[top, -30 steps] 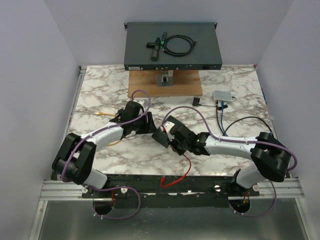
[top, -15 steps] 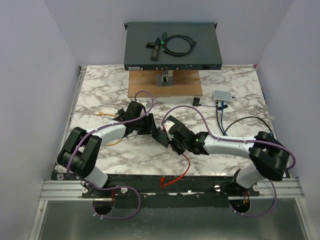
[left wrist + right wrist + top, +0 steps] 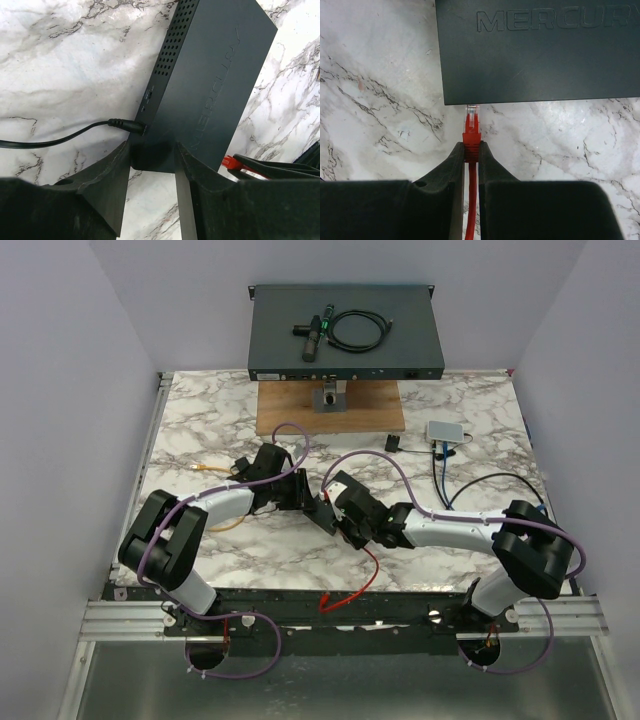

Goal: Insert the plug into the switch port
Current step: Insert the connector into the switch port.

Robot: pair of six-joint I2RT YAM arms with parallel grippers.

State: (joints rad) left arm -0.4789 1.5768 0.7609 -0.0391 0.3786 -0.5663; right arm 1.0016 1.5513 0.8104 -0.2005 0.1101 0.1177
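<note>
The switch [image 3: 322,510] is a small dark box on the marble, lying between the two arms. In the left wrist view my left gripper [image 3: 152,150] has both fingers pressed on the near corner of the switch [image 3: 210,85], beside a black power lead [image 3: 75,135] plugged into its side. My right gripper [image 3: 471,147] is shut on the red plug [image 3: 471,132]. The plug's clear tip sits right at the lower edge of the switch [image 3: 540,50]. The port itself is hidden under that edge. The red plug [image 3: 231,161] also shows at the right of the left wrist view.
A dark rack unit [image 3: 345,330] with a coiled black cable stands at the back behind a wooden board [image 3: 330,405]. A white hub [image 3: 446,430] with cables lies at the right. A yellow cable [image 3: 215,470] lies at the left. The red cable [image 3: 355,585] trails toward the front edge.
My left arm has reached to the right and its jaws have narrowed onto the switch's corner. The right gripper has kept hold of the plug, nearly still.
</note>
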